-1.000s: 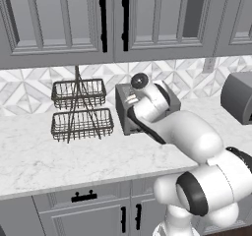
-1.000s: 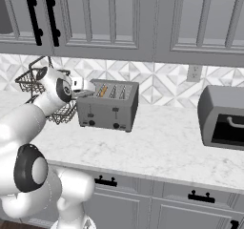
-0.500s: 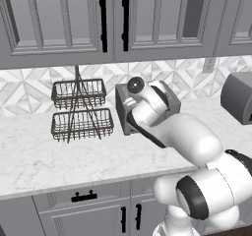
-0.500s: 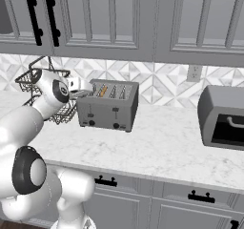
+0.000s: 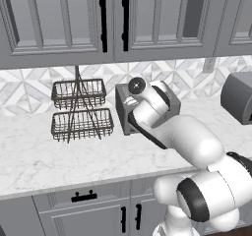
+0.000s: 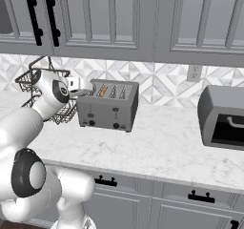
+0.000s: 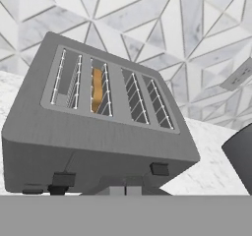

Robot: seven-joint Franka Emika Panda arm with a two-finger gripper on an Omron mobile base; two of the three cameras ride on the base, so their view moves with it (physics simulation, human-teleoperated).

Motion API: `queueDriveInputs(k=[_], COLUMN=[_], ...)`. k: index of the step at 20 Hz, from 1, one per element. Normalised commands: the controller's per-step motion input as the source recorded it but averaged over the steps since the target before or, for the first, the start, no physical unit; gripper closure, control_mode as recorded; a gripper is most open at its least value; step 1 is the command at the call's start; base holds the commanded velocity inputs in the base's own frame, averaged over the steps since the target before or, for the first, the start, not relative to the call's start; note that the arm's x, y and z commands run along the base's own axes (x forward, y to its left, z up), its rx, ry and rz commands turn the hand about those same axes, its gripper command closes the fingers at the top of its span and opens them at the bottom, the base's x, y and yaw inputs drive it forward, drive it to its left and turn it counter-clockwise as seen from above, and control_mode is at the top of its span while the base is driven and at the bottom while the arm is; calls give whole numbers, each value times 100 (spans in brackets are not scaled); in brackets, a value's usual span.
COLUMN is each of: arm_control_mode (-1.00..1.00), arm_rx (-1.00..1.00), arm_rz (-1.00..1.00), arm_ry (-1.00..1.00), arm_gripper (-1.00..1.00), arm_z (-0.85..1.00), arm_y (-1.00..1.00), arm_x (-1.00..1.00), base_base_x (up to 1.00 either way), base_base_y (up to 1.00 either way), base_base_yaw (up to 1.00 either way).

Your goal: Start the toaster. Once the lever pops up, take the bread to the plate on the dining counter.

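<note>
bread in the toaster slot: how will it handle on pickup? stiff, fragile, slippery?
The bread looks thin and golden-brown, so probably stiff and light, though likely to crumble if squeezed hard. It stands on edge, narrower than its slot in the toaster, so it may tilt when touched.

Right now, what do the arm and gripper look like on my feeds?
The arm is glossy white, built of rounded segments with dark grey joint caps and a black seam band along the forearm. No cables or markings show. The gripper is a small pale hand with short dark tips.
</note>
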Motion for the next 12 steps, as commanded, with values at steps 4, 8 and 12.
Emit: queueDriveInputs(k=[4,8,12], arm_control_mode=[-100,-100,-100], arm_rx=[0,0,0], arm_rz=[0,0,0], arm_ry=[0,0,0], arm_gripper=[100,-100,-100], arm_z=[0,0,0], arm_y=[0,0,0], arm_x=[0,0,0], base_base_x=[0,0,0], base_base_y=[0,0,0], base_base_yaw=[0,0,0])
